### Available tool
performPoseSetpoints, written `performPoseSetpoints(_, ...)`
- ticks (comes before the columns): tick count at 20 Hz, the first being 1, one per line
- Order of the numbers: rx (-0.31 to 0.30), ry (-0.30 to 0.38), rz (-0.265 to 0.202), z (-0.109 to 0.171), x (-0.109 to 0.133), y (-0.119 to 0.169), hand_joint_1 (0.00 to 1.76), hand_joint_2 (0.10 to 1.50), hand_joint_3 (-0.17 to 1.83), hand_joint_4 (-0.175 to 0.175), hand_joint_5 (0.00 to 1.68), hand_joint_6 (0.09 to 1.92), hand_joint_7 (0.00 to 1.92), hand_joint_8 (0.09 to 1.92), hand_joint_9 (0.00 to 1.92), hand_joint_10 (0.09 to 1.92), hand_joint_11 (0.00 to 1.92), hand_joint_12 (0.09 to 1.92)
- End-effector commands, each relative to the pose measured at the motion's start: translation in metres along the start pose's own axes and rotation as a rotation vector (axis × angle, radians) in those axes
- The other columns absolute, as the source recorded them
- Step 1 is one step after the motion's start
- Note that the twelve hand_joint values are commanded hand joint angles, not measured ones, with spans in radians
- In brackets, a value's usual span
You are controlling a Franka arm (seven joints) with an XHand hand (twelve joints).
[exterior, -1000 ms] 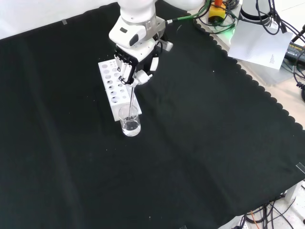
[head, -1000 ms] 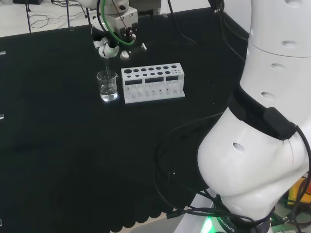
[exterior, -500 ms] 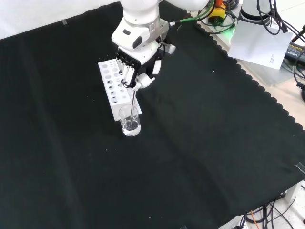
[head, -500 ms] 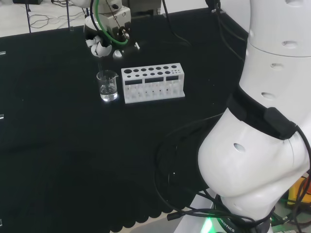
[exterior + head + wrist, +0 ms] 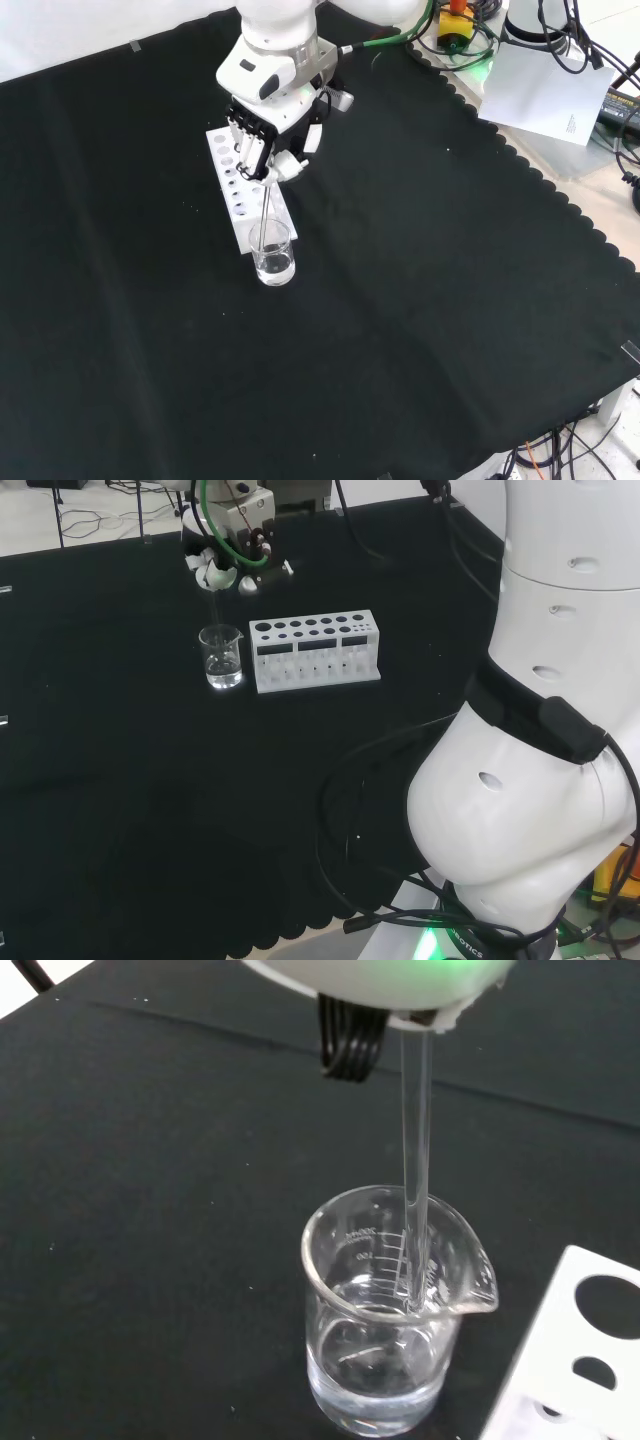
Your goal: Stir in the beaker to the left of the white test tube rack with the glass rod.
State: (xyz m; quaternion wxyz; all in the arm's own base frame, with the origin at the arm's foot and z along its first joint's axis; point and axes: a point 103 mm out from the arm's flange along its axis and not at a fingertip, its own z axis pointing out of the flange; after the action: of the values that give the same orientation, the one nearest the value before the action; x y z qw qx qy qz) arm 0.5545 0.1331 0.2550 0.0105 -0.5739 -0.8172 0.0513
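Note:
A small clear glass beaker [image 5: 221,657] with a little clear liquid stands just left of the white test tube rack [image 5: 315,650] in the head view. Above it the hand [image 5: 215,565] is shut on a thin glass rod [image 5: 213,605], which slants down into the beaker. In the front view the hand [image 5: 262,150] hangs over the rack [image 5: 232,190], and the rod [image 5: 266,210] reaches down to the beaker [image 5: 273,255]. The wrist view shows the rod [image 5: 415,1160] ending inside the beaker [image 5: 395,1310], near the wall by the spout, about at the liquid's surface.
Black cloth covers the bench all around the beaker and rack. In the front view, cables and a white sheet of paper [image 5: 555,95] lie past the cloth's scalloped edge at the top right. A rack corner [image 5: 580,1360] sits beside the beaker in the wrist view.
The hand has risen a little and swung left in the front view, out over the rack, carrying the rod's top with it. The rod's lower end stays in the beaker, which has not moved.

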Motion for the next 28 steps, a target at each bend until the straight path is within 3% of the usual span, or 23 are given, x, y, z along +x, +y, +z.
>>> performPoseSetpoints(1,0.017,-0.013,0.016,0.001,-0.003,-0.011,1.29,0.69,0.9,-0.175,0.94,1.11,1.06,1.42,1.45,1.13,1.57,0.92)
performPoseSetpoints(7,0.005,-0.008,-0.001,0.003,0.004,-0.023,1.29,0.69,0.9,-0.175,0.94,1.11,1.07,1.41,1.45,1.13,1.57,0.92)
performPoseSetpoints(10,0.018,-0.04,-0.015,0.005,0.029,-0.028,1.29,0.69,0.9,-0.175,0.94,1.11,1.07,1.41,1.45,1.13,1.57,0.92)
performPoseSetpoints(13,0.029,-0.016,-0.03,0.006,0.038,-0.017,1.29,0.69,0.89,-0.175,0.93,1.11,1.07,1.41,1.45,1.13,1.57,0.92)
performPoseSetpoints(16,0.017,-0.002,-0.036,0.002,0.035,-0.009,1.29,0.69,0.89,-0.175,0.93,1.11,1.07,1.41,1.45,1.13,1.57,0.92)
performPoseSetpoints(17,0.023,-0.015,-0.01,0.001,0.034,-0.007,1.29,0.69,0.89,-0.175,0.93,1.11,1.07,1.41,1.45,1.13,1.57,0.92)
performPoseSetpoints(22,0.005,-0.026,-0.01,-0.004,0.01,0.006,1.29,0.69,0.89,-0.175,0.93,1.11,1.07,1.41,1.45,1.13,1.57,0.92)
performPoseSetpoints(28,0.011,-0.026,0.019,0.001,-0.02,-0.002,1.29,0.69,0.89,-0.175,0.94,1.11,1.07,1.41,1.45,1.13,1.57,0.92)
